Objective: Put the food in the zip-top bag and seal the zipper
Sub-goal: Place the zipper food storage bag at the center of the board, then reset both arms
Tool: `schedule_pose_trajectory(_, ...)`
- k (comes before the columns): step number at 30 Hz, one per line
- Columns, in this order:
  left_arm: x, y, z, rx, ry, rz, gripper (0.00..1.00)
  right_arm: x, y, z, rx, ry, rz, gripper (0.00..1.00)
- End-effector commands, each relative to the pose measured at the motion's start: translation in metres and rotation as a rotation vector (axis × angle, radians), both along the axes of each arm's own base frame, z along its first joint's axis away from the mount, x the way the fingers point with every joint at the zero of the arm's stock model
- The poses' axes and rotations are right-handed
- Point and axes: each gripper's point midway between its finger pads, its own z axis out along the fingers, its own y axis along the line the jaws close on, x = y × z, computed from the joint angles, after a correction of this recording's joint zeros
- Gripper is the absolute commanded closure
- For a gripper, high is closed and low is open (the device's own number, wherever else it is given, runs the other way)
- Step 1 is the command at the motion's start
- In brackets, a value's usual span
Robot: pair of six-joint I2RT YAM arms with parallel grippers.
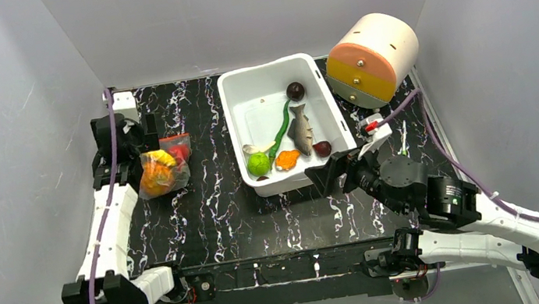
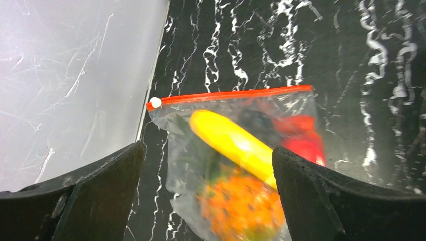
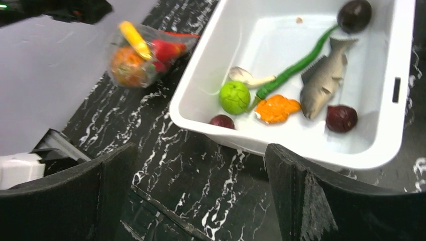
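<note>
The clear zip-top bag (image 1: 162,168) lies on the black marbled table near the left wall. Inside it are a yellow banana (image 2: 231,140), an orange pineapple (image 2: 241,206) and a red piece (image 2: 301,138). Its red-orange zipper (image 2: 231,95) runs straight along the far edge, with a white slider (image 2: 155,103) at the left end. My left gripper (image 2: 208,148) hangs open over the bag with nothing in its grip. More food lies in the white bin: a fish (image 1: 300,128), a lime (image 1: 258,164), a long green chili (image 1: 279,127) and an orange piece (image 1: 288,159). My right gripper (image 1: 332,171) is open at the bin's near rim.
The white bin (image 1: 234,86) stands at mid-table, and three dark round fruits (image 3: 341,118) also lie in it. A cream and orange cylinder (image 1: 372,56) leans at the back right. White walls close in on both sides, with the left wall (image 2: 75,75) right beside the bag.
</note>
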Motion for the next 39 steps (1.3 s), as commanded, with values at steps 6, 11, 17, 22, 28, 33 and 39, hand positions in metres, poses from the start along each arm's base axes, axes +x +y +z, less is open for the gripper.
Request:
schedule_pose_trajectory(6,-0.028,-0.053,0.052,-0.344,-0.155,-0.043,0.02,0.015,-0.022,-0.001,0.063,0.113,-0.216,0.02)
schedule_pose_trajectory(11,-0.059,-0.108,0.035,-0.649,0.030,-0.145,0.01,0.016,-0.035,-0.006,0.090,0.166,-0.306,0.02)
schedule_pose_trajectory(17,-0.102,-0.174,0.034,-0.935,0.204,-0.345,0.02,0.011,-0.038,0.009,0.145,0.184,-0.292,0.02)
schedule_pose_trajectory(22,-0.126,-0.191,0.041,-0.927,0.238,-0.417,0.02,0.007,-0.033,0.025,0.173,0.175,-0.243,0.02)
schedule_pose_trajectory(28,-0.151,-0.194,0.040,-0.894,0.240,-0.468,0.02,0.005,-0.030,0.026,0.173,0.172,-0.217,0.02)
schedule_pose_trajectory(33,-0.159,-0.198,0.044,-0.911,0.200,-0.494,0.02,0.003,-0.031,0.028,0.205,0.162,-0.205,0.02)
schedule_pose_trajectory(39,-0.162,-0.195,0.046,-0.898,0.185,-0.488,0.02,0.003,-0.039,0.032,0.243,0.141,-0.216,0.02)
